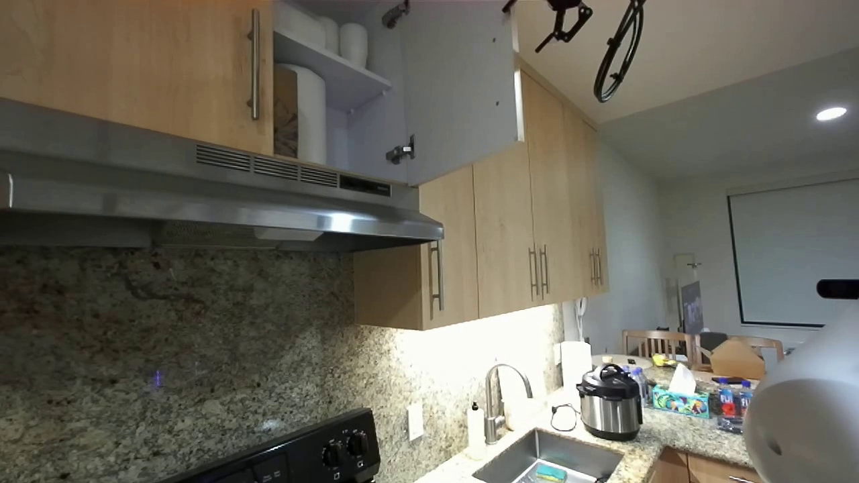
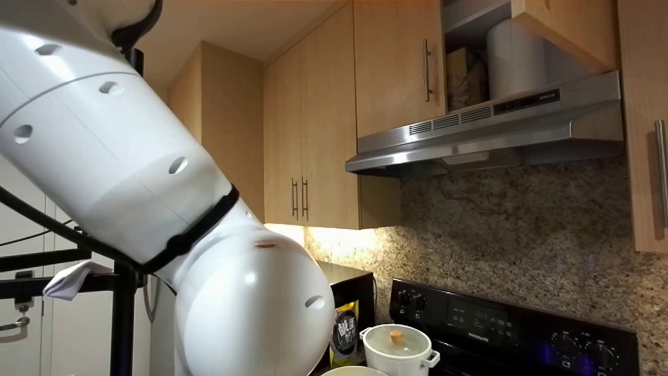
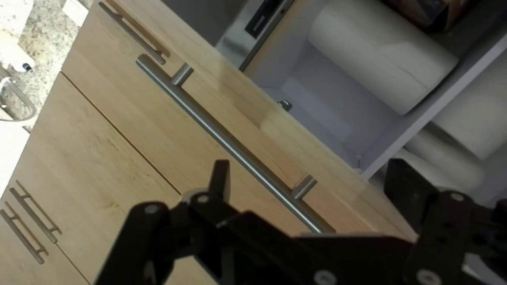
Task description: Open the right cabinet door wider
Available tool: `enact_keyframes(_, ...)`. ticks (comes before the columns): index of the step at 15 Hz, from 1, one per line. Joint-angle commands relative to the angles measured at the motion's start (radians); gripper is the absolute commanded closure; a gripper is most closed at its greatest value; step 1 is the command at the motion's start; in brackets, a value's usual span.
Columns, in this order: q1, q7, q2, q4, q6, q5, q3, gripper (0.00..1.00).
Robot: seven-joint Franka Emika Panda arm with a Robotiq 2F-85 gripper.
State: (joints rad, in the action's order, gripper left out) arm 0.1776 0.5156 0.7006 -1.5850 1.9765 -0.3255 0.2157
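In the wrist view the gripper [image 3: 311, 174] had its 2 fingers [image 3: 220, 178] spread wide apart. The long metal bar handle [image 3: 237, 149] of the right cabinet door [image 3: 293, 136] ran at a slant btwn them. Couldn't tell if a finger touched the bar or the wood; the black parts hid 1 end of the bar.

The right cabinet door hung up high, above 1 end of the range hood [image 1: 268, 201]. It was swung out, & its whitish inside [image 1: 463, 87] showed in an ext. view, w/ a small dark hinge [image 1: 401, 151] near the bottom. Its honey wood front [image 2: 579, 31] showed up top in an ext. view too.

Inside the cab., a big white roll [image 1: 311, 114] stood by a brown pack [image 1: 285, 121], & more white stuff [image 1: 354, 47] sat on the shelf [image 1: 342, 77] above. The wood door [image 1: 134, 67] next to it, w/ its own bar, was closed. The fat white arm [image 2: 255, 297] showed in an ext. view, & a white pot [image 2: 399, 360] sat near the black stove [image 2: 522, 324].
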Motion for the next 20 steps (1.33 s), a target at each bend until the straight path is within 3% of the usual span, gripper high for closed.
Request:
enact_keyframes(1, -0.024, 0.013, -0.007, -0.026, 0.102, -0.125, 0.05, 0.0)
enact_keyframes(7, -0.053, -0.002, 0.012, -0.106, 0.257, -0.284, 0.083, 0.0)
enact_keyframes(11, -0.051, -0.038, 0.033, -0.158, 0.326, -0.328, 0.078, 0.0)
enact_keyframes(16, -0.106, -0.156, -0.079, 0.062, 0.039, -0.204, 0.106, 0.0)
enact_keyframes(20, -0.077, -0.122, -0.201, 0.268, -0.158, -0.063, 0.047, 0.0)
